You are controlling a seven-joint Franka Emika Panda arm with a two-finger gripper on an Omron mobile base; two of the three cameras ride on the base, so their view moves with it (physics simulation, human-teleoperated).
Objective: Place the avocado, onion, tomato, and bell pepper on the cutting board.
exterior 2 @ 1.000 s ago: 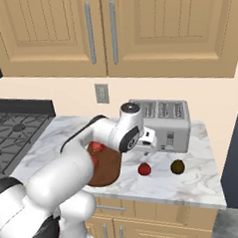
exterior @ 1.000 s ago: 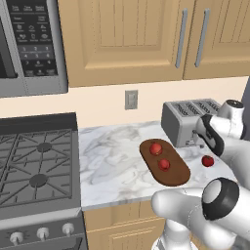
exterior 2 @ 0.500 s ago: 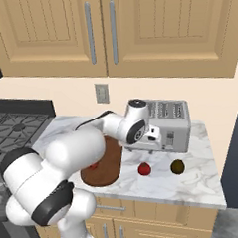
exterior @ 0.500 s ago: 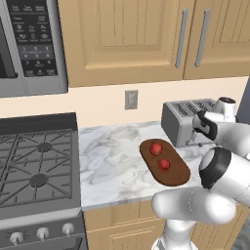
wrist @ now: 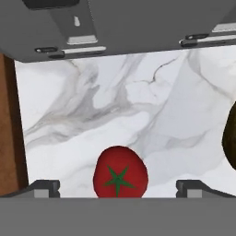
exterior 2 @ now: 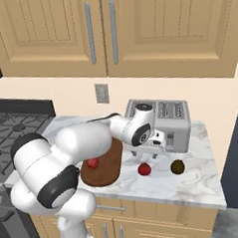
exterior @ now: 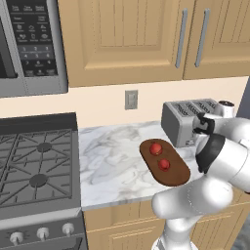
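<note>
We take the toaster (exterior 2: pixel 163 123) as our landmark. The cutting board (exterior: pixel 166 163) lies on the marble counter (exterior: pixel 112 161) just in front of and to the left of the toaster; in the left base view its long axis runs from the back left, near the wall, toward the counter's front edge at the right. Two red round items (exterior: pixel 156 148) sit on it, one near the back end and one about the middle, apart from each other. In the right base view a third red item, a tomato (exterior 2: pixel 144 169) with a green star-shaped stem, rests on the bare marble in front of the toaster, and the avocado (exterior 2: pixel 178 166) lies beside it, further from the board, the two near but not touching. We cannot tell which way the avocado's long axis runs.

The gripper (wrist: pixel 117 186) hangs in front of the toaster, above the tomato, with its jaws spread wide and nothing between them. In the hand view the tomato sits between the two tips.

Light wooden cabinets hang above, an outlet (exterior: pixel 131 99) is set in the beige wall left of the toaster, and a gas stove (exterior: pixel 36 166) stands further left under a microwave (exterior: pixel 29 46).

Compared with a second ago, the hand has drawn in closer to the toaster's front; the produce has not moved.
</note>
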